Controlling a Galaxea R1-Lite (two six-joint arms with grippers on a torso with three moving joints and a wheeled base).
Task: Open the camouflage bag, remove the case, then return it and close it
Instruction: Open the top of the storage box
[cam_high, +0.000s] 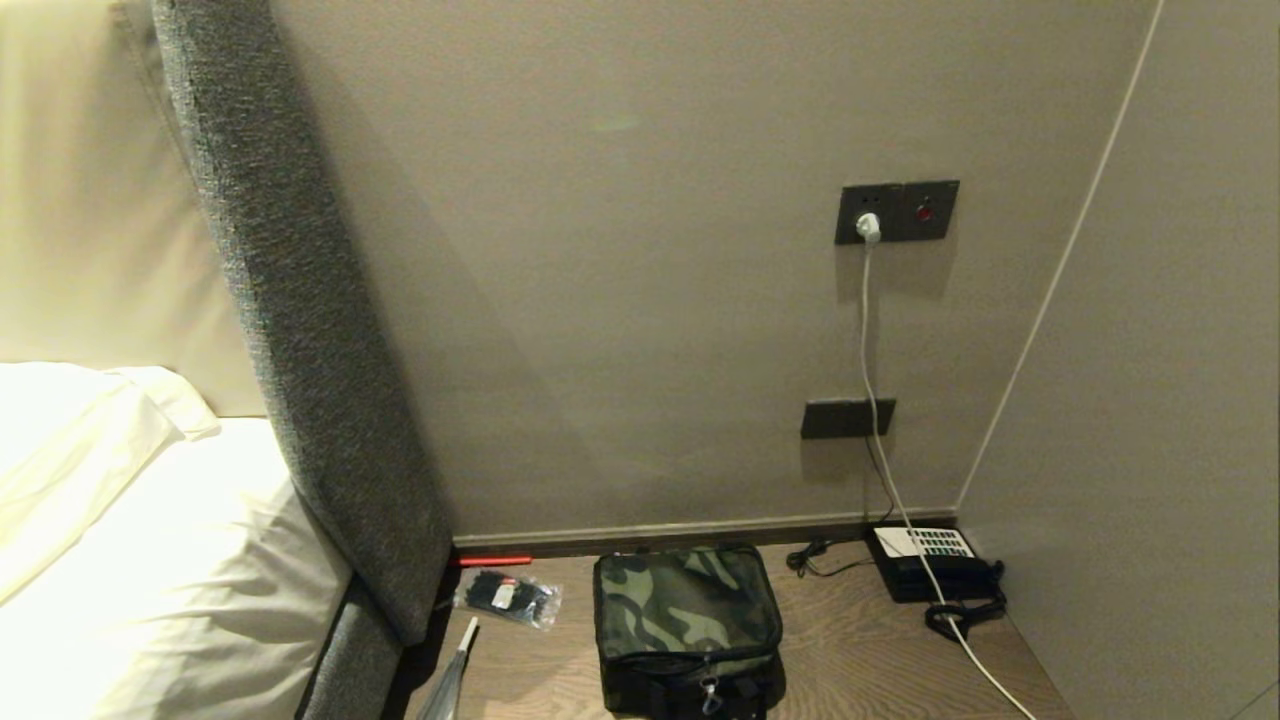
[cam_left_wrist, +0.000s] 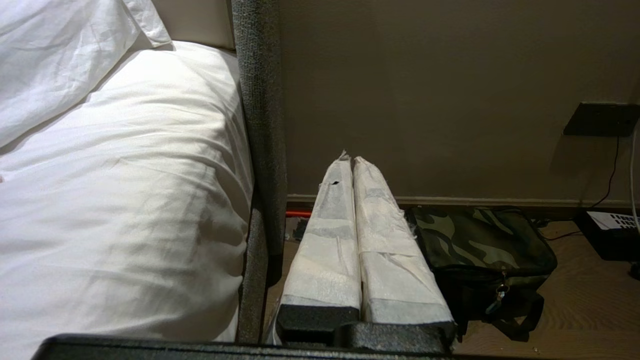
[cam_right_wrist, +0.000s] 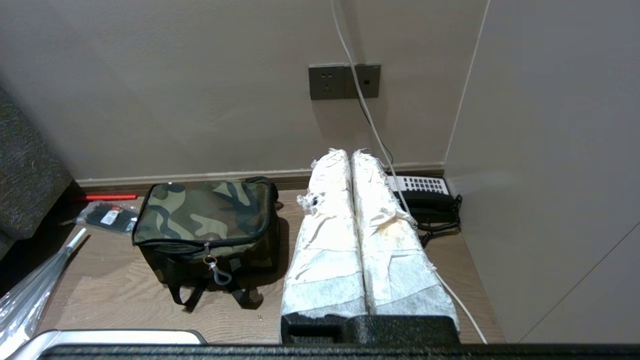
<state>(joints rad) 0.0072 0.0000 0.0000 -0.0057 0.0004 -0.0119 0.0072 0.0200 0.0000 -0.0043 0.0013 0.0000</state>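
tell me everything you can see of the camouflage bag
The camouflage bag is a boxy fabric bag, green-and-black camouflage on top with black trim and sides. It is zipped shut, a ringed zipper pull hanging at its front, black straps drooping below. It sits upright on the wooden surface near the wall; neither gripper touches it.

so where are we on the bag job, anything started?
Nothing looks done: the camouflage bag sits zipped shut on the wooden floor, with no case in view. Nothing in hand: the left gripper and right gripper are both shut, empty and off the bag. Left: unzip, remove the case, return it, close.
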